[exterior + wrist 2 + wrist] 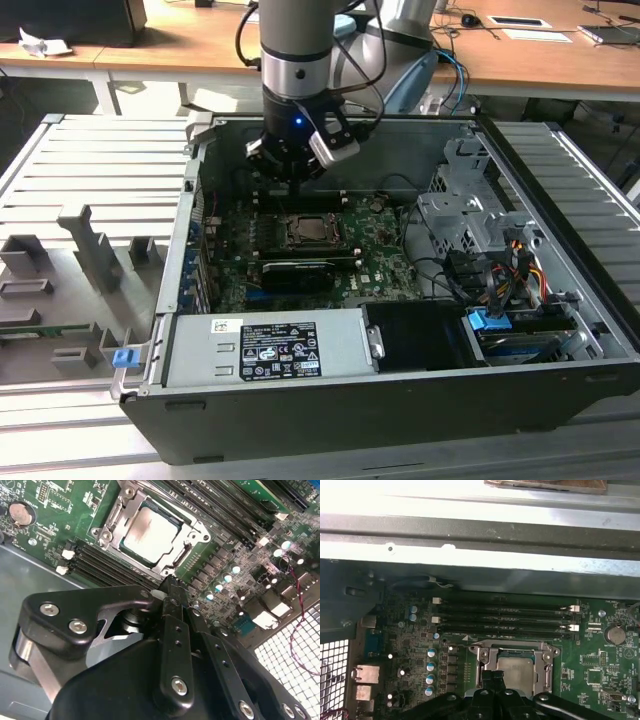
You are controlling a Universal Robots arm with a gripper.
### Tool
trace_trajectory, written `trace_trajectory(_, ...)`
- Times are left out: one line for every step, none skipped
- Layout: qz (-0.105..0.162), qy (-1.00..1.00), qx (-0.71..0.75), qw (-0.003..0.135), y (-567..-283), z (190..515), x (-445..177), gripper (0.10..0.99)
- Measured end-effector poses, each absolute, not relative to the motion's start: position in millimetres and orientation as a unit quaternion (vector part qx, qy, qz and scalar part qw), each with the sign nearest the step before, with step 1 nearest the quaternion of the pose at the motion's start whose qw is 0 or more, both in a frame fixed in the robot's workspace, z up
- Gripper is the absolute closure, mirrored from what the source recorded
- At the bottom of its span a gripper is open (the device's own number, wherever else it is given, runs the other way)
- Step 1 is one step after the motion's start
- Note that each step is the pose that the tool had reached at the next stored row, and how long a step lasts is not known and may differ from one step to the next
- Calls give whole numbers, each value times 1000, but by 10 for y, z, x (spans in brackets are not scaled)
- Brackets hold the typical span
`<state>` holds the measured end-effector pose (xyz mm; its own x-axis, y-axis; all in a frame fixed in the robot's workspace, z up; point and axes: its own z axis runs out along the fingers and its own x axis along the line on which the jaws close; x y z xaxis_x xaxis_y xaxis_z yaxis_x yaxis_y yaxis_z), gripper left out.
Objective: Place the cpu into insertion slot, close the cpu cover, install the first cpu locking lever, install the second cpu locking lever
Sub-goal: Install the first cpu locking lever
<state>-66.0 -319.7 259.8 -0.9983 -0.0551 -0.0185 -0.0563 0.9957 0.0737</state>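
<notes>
Fingers (172,594) pressed together, empty, near cpu (150,532) lying flat, face-up in insertion slot (131,555).

Bright room light, washed-out glare on case rim (470,505)

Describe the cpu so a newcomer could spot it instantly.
Inside the open computer case, find the green motherboard. Near its middle sits the cpu: a small, flat, dull silver square, unlike the long black expansion card beside it.
</notes>
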Motion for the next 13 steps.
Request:
trace_trajectory(37, 999, -28, 8, -3197, 2598, -673, 980)
trace_trajectory(37, 999, -28, 8, -3197, 2598, -683, 980)
trace_trajectory(37, 999, -28, 8, -3197, 2598, -694, 980)
trace_trajectory(37, 999, -28, 8, -3197, 2598, -710, 980)
trace_trajectory(37, 999, -28, 8, -3197, 2598, -736, 980)
trace_trajectory(37, 999, -28, 8, -3197, 2598, -755, 980)
trace_trajectory(37, 999, -28, 8, -3197, 2598, -773, 980)
trace_trajectory(37, 999, -28, 8, -3197, 2598, -783, 980)
trace_trajectory(37, 999, -28, 8, -3197, 2598, -791, 980)
trace_trajectory(37, 999, -28, 8, -3197, 2598, -796, 980)
trace_trajectory(37, 999, -28, 8, -3197, 2598, -801, 980)
trace_trajectory(37, 999, -28, 8, -3197, 2598, -817, 980)
trace_trajectory(37, 999, -28, 8, -3197, 2598, -857, 980)
